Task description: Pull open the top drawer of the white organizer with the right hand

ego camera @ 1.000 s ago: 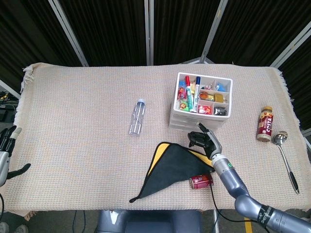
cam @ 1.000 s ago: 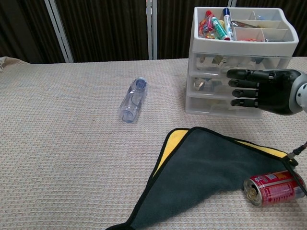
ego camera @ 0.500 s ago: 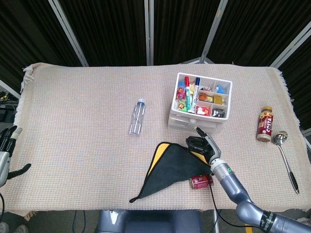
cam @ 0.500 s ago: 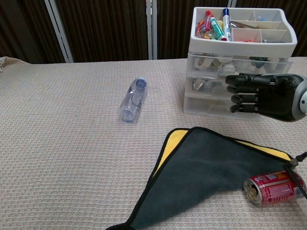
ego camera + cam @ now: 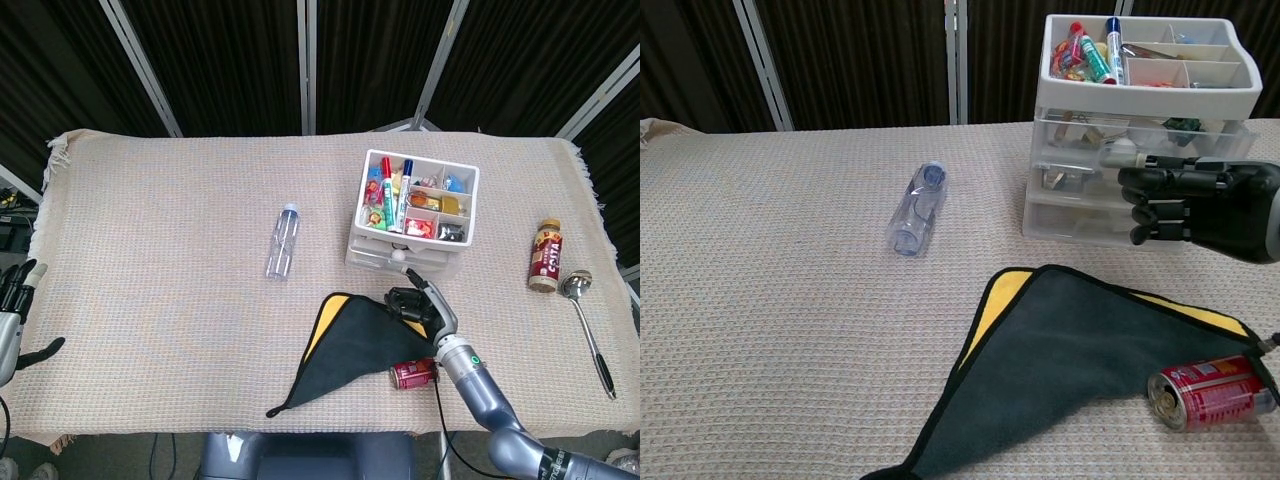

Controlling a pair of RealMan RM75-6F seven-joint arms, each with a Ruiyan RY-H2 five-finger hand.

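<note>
Currently the white organizer (image 5: 415, 212) stands at far right of centre on the desk (image 5: 160, 300). Right robot hand (image 5: 1200, 205) sits at the organizer's near face, fingers (image 5: 1155, 178) curled in front of the drawers; whether it grips a handle cannot be told. Left robot hand (image 5: 12, 318) rests at the desk's left edge, fingers apart, holding nothing. Black-and-yellow cloth (image 5: 350, 345) and red can (image 5: 412, 374) lie near.

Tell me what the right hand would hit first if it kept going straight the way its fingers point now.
The right hand points its fingers at the front of the white organizer, so it would most likely meet the drawer fronts first. The chest view puts the fingertips right at them, but depth is unclear and contact cannot be confirmed.
</note>
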